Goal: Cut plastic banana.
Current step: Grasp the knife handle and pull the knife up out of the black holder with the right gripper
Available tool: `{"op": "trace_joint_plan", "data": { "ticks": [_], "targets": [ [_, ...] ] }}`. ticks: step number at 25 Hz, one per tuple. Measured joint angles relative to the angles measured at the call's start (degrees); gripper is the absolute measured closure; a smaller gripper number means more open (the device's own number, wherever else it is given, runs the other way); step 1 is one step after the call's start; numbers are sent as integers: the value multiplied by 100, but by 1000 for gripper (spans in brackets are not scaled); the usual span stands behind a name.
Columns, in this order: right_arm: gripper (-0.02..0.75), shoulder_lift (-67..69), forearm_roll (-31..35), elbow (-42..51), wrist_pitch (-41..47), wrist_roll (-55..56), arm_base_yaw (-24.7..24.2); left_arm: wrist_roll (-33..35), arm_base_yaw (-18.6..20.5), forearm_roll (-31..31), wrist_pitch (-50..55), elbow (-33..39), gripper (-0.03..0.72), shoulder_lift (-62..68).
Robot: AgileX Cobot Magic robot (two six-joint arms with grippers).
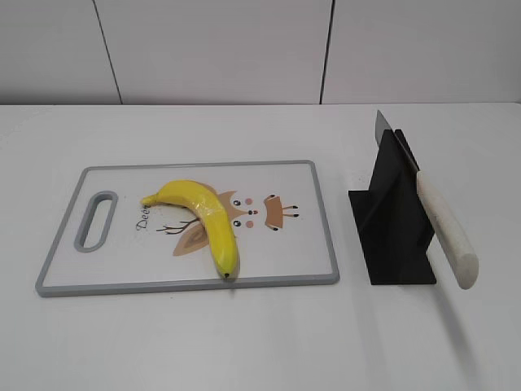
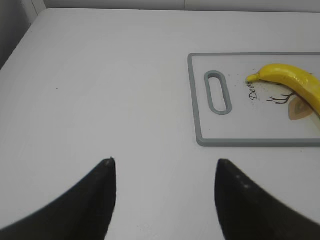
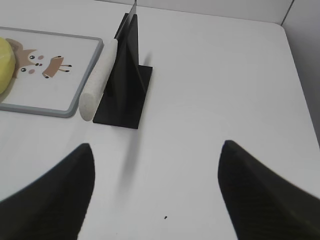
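Observation:
The glossy yellow plastic banana lies curved on a white cutting board with a grey rim, stem to the left, dark tip at the board's front edge. It also shows in the left wrist view and partly in the right wrist view. A knife with a white handle rests in a black stand right of the board; both show in the right wrist view, handle and stand. My left gripper is open over bare table left of the board. My right gripper is open, in front of the stand. Neither arm shows in the exterior view.
The board has a grey handle slot at its left end and a deer drawing. The white table meets a white panelled wall at the back. The table's right edge is well to the right of the stand.

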Motion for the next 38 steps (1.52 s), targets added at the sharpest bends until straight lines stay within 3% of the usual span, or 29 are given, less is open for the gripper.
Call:
{"op": "trace_joint_plan", "data": {
  "ticks": [32, 38],
  "targets": [
    [149, 0, 23, 0, 0, 0, 0, 0, 0, 0, 0, 0, 140, 0],
    [150, 0, 330, 4, 0, 78, 0, 0, 0, 0, 0, 0, 140, 0]
  ]
}}
